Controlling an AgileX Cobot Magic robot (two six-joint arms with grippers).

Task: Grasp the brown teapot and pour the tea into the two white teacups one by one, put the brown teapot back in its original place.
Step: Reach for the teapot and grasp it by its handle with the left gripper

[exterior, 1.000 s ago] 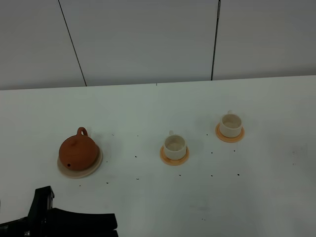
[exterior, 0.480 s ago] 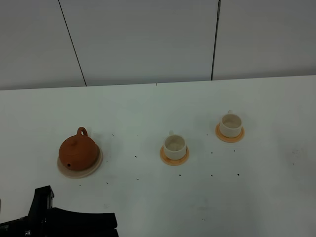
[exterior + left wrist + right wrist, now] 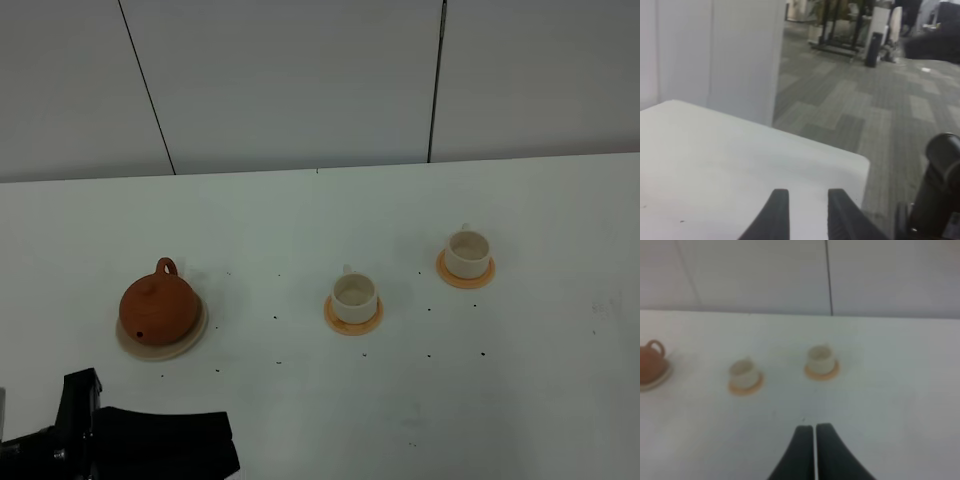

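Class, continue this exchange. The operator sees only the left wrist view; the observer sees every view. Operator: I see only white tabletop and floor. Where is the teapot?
Observer: The brown teapot sits upright on its beige saucer, at the left of the high view.
Operator: And the cups?
Observer: Two white teacups stand to the teapot's right, well apart from it.
Operator: The right gripper?
Observer: The right gripper is shut and empty, short of the cups.

Left: brown teapot [image 3: 158,308] stands alone, open table [image 3: 300,215] around it.
Centre: near teacup [image 3: 354,297] and far teacup [image 3: 467,254] well apart, passable gap between.
Near left: left arm [image 3: 140,452] blocks corner.
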